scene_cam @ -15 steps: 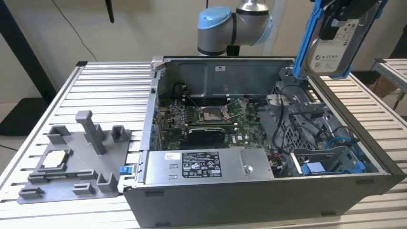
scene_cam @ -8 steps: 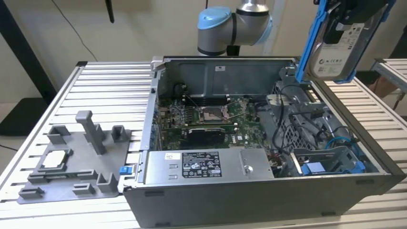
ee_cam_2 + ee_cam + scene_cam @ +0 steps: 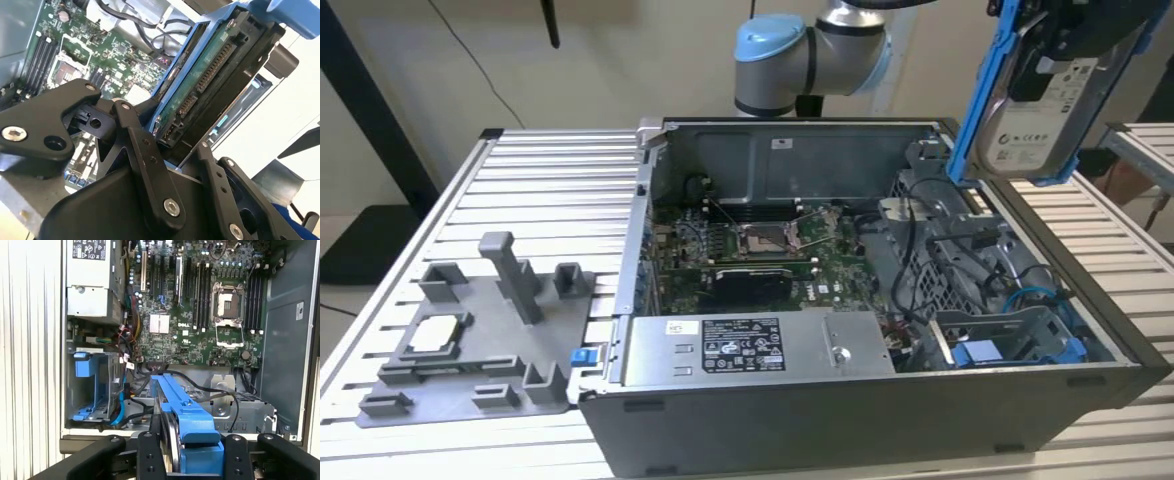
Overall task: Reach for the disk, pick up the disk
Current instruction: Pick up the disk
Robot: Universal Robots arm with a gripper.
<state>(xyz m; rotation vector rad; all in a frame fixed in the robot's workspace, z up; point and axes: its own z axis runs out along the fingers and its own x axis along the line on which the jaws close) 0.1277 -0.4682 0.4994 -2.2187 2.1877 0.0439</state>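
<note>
One gripper (image 3: 175,145) was clamped on the disk (image 3: 1047,95), held clear above the open computer case (image 3: 854,400), so pickup looked complete.

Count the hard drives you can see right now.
1. The disk, in its blue bracket, is held by the gripper above the open computer case. Others may be hidden in the case's bays.

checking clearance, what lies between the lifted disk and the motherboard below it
In the exterior view, the disk hangs in the gripper above the open case. Between it and the motherboard lie open air and loose black cables.
</note>
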